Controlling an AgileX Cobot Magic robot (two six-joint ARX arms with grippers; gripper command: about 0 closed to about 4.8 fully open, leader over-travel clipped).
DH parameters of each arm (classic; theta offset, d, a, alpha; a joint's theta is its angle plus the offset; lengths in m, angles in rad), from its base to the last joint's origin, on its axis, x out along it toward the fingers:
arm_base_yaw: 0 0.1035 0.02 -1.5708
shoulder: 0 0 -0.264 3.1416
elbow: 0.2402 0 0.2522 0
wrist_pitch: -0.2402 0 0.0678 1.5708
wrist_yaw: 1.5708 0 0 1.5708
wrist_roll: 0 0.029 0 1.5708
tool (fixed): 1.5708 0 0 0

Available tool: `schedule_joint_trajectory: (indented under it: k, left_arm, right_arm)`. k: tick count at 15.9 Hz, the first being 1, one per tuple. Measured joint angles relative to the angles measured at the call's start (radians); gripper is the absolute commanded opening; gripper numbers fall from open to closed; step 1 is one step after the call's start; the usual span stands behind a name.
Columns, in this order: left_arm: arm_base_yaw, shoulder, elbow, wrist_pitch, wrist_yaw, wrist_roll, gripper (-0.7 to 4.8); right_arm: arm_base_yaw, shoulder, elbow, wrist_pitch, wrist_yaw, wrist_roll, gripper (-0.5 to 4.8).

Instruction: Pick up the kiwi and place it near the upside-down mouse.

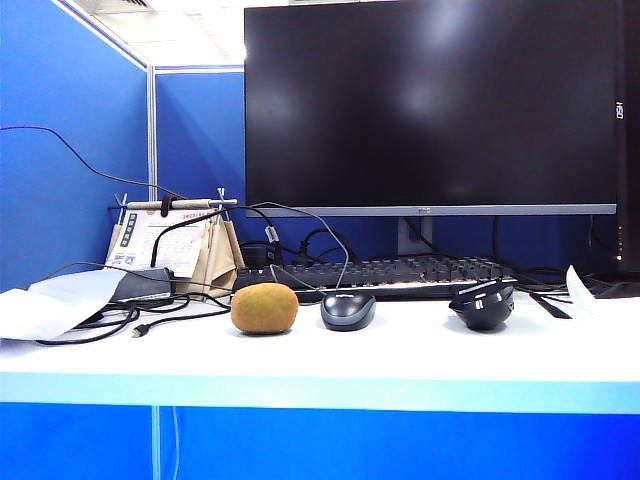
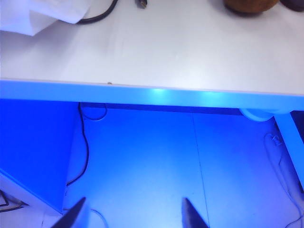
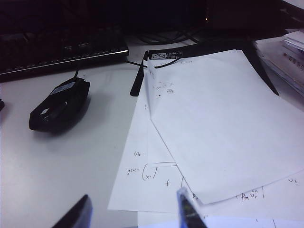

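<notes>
While it sits untouched on the white desk [image 1: 400, 355], the kiwi [image 1: 264, 308] shows as a fuzzy golden-brown oval at centre-left of the exterior view. Just right of it lies a dark corded mouse [image 1: 348, 310]; further right, well apart, the upside-down mouse [image 1: 482, 305], glossy black. The left gripper [image 2: 134, 214] hangs before the desk edge, fingertips [image 2: 76, 216] apart, holding nothing. The right gripper [image 3: 135, 211] hovers over loose papers [image 3: 213, 128], fingers spread.

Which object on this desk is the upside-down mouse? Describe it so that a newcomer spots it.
Under the big monitor, before the keyboard's right end, sits the upside-down mouse. Glossy black, it lies shell-down, unlike the dome-up mouse beside the kiwi.
</notes>
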Motion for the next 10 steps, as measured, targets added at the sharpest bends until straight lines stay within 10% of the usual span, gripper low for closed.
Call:
schedule_joint_trajectory:
  k: [10]
  left_arm:
    - [0.0, 0.001, 0.0, -0.03, 0.001, -0.045, 2.56]
  right_arm:
    - [0.0, 0.0, 0.0, 0.003, 0.0, 0.0, 2.38]
